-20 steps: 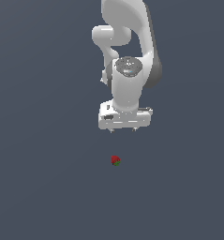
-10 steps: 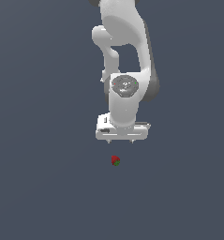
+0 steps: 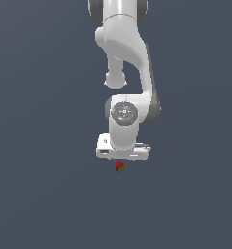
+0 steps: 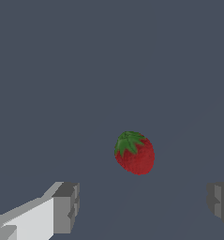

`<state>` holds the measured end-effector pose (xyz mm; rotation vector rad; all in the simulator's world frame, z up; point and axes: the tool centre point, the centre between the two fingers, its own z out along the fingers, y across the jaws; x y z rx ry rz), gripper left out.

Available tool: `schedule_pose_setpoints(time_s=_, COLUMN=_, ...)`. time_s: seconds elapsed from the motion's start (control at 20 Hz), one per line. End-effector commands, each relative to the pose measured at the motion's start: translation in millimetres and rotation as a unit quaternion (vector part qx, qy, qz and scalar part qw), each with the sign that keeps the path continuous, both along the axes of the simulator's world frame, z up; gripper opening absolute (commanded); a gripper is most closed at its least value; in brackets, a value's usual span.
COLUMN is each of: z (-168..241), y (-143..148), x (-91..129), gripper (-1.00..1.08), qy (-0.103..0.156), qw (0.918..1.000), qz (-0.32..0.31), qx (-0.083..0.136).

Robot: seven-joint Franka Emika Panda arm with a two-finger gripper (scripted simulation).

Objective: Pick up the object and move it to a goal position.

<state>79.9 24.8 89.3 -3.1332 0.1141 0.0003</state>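
Observation:
The object (image 3: 119,167) is a tiny red strawberry with a green leafy cap, lying on the dark grey floor. In the exterior view it peeks out just below the white gripper (image 3: 122,158), whose hand hangs right over it. The wrist view shows the object (image 4: 134,153) larger, lying ahead of the gap between the two grey fingertips (image 4: 66,207). The gripper (image 4: 144,204) is open wide and holds nothing. Neither finger touches the strawberry.
The white arm (image 3: 128,63) rises from the gripper toward the top of the exterior view. A plain dark grey floor (image 3: 44,194) surrounds the strawberry on every side.
The gripper has come down steadily toward the strawberry, from well above it to just over it. The strawberry has stayed where it was.

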Motion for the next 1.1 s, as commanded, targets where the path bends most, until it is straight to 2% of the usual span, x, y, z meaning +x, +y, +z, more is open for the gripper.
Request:
schedule_pose_setpoints(time_s=0.0, z=-7.7, y=-2.4, x=5.5, gripper=1.00, qy=0.000, qw=1.0000, qz=-0.006, qx=-0.001)
schedule_pose_setpoints(time_s=0.55, z=-19.8, y=-4.8, x=9.7, gripper=1.00, qy=0.001, qw=0.9999, qz=-0.011, qx=-0.003)
schedule_pose_setpoints(time_s=1.05, z=-64.4, y=-4.8, x=9.2, gripper=1.00, qy=0.000, qw=0.9999, qz=-0.011, qx=-0.003)
